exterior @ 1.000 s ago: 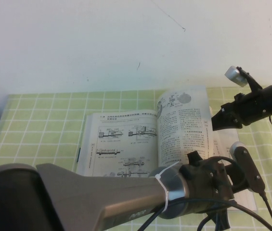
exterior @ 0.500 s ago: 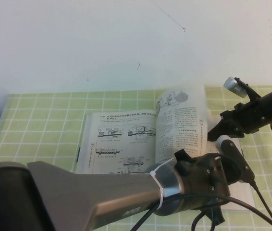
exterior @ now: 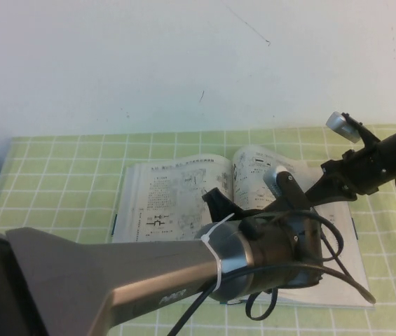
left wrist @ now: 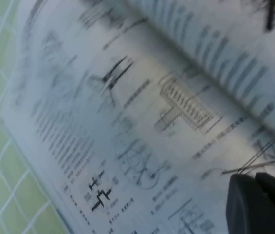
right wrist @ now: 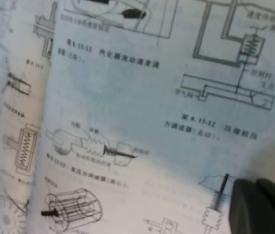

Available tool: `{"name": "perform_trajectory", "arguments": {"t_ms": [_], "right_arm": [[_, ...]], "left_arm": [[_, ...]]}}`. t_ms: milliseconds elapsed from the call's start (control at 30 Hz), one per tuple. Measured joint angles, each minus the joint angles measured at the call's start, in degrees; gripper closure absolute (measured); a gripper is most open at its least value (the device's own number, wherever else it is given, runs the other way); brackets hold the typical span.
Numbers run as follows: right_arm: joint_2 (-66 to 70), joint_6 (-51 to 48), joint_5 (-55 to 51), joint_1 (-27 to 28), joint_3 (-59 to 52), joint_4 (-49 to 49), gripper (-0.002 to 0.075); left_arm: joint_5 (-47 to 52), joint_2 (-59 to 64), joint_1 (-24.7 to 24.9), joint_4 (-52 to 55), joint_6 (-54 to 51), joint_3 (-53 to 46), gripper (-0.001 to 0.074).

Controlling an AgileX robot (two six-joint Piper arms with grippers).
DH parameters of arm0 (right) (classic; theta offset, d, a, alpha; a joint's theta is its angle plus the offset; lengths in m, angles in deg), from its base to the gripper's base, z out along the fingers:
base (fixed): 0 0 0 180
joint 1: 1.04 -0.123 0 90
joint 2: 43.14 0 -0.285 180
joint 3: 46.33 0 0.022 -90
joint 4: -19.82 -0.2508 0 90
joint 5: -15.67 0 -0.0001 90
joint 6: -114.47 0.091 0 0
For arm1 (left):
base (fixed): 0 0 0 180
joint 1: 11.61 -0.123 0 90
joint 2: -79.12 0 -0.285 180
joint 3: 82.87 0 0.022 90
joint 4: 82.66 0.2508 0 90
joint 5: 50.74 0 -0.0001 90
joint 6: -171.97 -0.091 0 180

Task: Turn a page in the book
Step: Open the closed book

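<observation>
— What's the biggest thing there?
— A table under a green-and-white checked cloth [exterior: 57, 175], set against a plain white wall [exterior: 148, 63]. On the cloth lies the book [exterior: 162, 203], thick, open flat, its matte white pages printed with dense text and line diagrams.
— And the page?
— The page [exterior: 176, 183] lies on the book's left half, diagram side up; the left wrist view shows a spring-like drawing on it.
— The arms?
— The left gripper [left wrist: 259, 204] hangs low over the book's middle, dark fingers together. The right gripper [right wrist: 261, 207] is at the book's right edge, fingers together close above a diagram page; the high view hides both tips.
</observation>
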Motion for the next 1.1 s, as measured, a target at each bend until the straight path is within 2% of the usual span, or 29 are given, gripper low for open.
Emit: {"name": "perform_trajectory", "arguments": {"t_ms": [233,467,600,800,1100], "right_arm": [[-0.7,0.5,-0.5,0.0,0.0,1.6,0.0728],[-4.9,1.7,-0.7,0.0,0.0,6.7,0.0728],[-8.8,1.8,-0.7,0.0,0.0,8.0,0.0728],[-17.8,1.9,-0.7,0.0,0.0,8.5,0.0728],[-31.0,1.6,0.2,0.0,-1.2,8.7,0.0728]], "left_arm": [[1.3,0.0,-1.3,-2.3,0.6,-0.1,0.0739],[-10.0,0.0,-4.5,-7.4,1.2,-0.3,0.0739],[-11.6,0.0,-6.3,-10.4,0.6,-0.3,0.0739],[-15.1,0.0,-8.0,-17.6,-4.4,-0.4,0.0739],[-20.8,0.0,-8.0,-28.5,-12.8,-0.4,0.0739]]}}
